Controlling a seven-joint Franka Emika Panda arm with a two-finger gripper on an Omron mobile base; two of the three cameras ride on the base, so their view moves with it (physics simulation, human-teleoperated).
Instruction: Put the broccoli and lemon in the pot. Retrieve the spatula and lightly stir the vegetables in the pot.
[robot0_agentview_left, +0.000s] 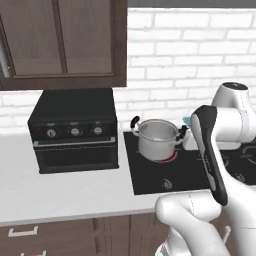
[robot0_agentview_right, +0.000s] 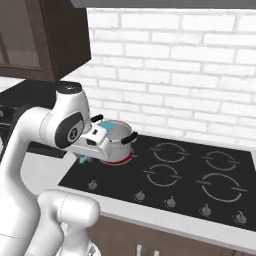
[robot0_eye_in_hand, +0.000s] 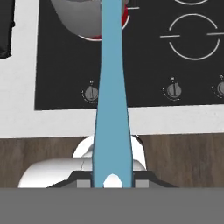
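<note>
In the hand view we see the slim light-blue spatula (robot0_eye_in_hand: 112, 100) running up the middle of the frame from the bottom edge to the top, its base clamped between the closed jaws of the two-finger gripper (robot0_eye_in_hand: 112, 183), which grips it there. Its far end reaches the round shiny steel pot with black side handles (robot0_eye_in_hand: 85, 17) at the top centre-left of that frame, where the pot sits on a red-glowing burner of the black glass cooktop (robot0_eye_in_hand: 61, 65). In the left base view the pot (robot0_agentview_left: 158, 140) stands just right of centre, with the black toaster oven (robot0_agentview_left: 75, 130) well to its left on the white counter (robot0_agentview_left: 65, 190), and a bit of light blue shows just beside the pot's right handle. In the right base view the pot (robot0_agentview_right: 116, 141) sits left of centre, partly behind the white arm, and the spatula (robot0_agentview_right: 83, 159) peeks out below the hand. We cannot tell what lies inside the pot.
</note>
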